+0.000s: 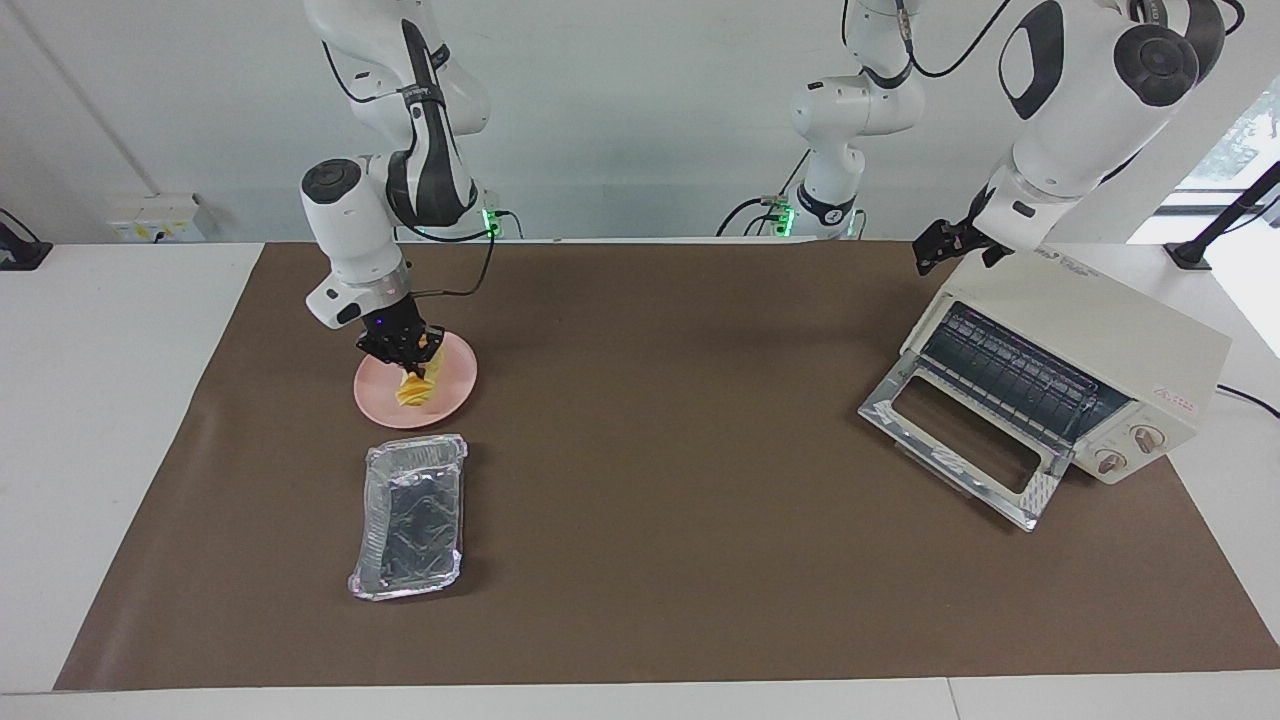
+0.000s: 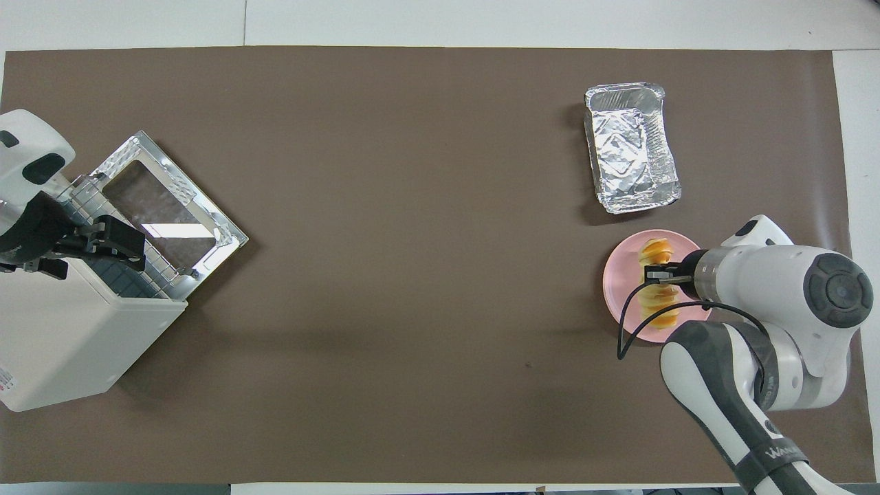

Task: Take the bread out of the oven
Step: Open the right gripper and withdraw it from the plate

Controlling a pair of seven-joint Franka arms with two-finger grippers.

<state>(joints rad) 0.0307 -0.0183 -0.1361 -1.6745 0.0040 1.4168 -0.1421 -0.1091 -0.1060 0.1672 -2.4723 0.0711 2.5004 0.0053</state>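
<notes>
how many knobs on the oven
2, both on the oven's front panel beside its open door: one knob higher, one knob lower. None seem hidden.

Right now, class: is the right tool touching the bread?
Touching. In the facing view the right tool is shut on the bread, over the pink plate.

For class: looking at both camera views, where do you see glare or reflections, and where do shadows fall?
Overhead view: the oven door's glass carries a bright patch of glare, the foil tray glints across its creases, and a soft shadow lies beside the tray. Facing view: the tray's floor reads dark with shiny rims, bright daylight washes out the window past the oven, and the right gripper shades the bread on the pink plate.
</notes>
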